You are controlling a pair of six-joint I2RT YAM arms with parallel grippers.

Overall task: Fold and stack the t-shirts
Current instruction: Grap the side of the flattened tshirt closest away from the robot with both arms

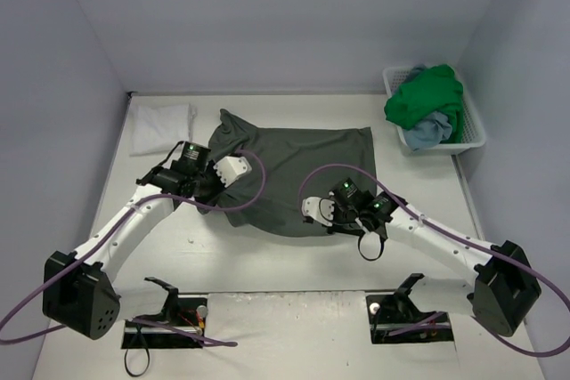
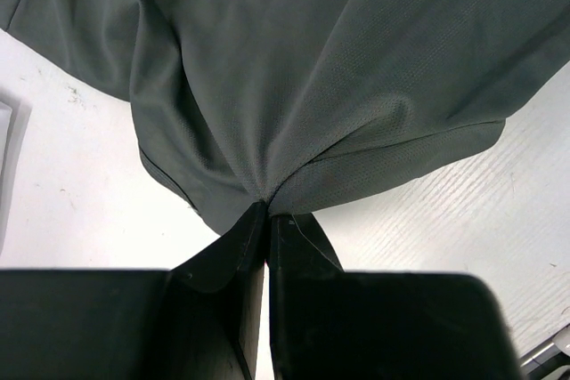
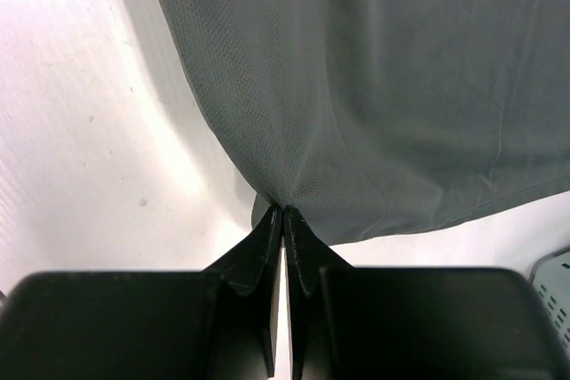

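Left claw (image 2: 267,213) is clamped on the left edge and right claw (image 3: 283,211) on the near edge of the grey shirt (image 1: 303,166), which lies spread across the middle of the desk (image 1: 267,260). A white shirt (image 1: 160,126) sits folded at the far left, seemingly done. The grey one's folding looks barely begun, and the green shirt (image 1: 427,100) and blue shirt (image 1: 427,133) wait in the basket (image 1: 474,135) at the far right.

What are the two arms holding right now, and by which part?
Both hold the dark olive-grey t-shirt. The left gripper pinches a gather of cloth at its left edge, and the right gripper pinches its near edge.
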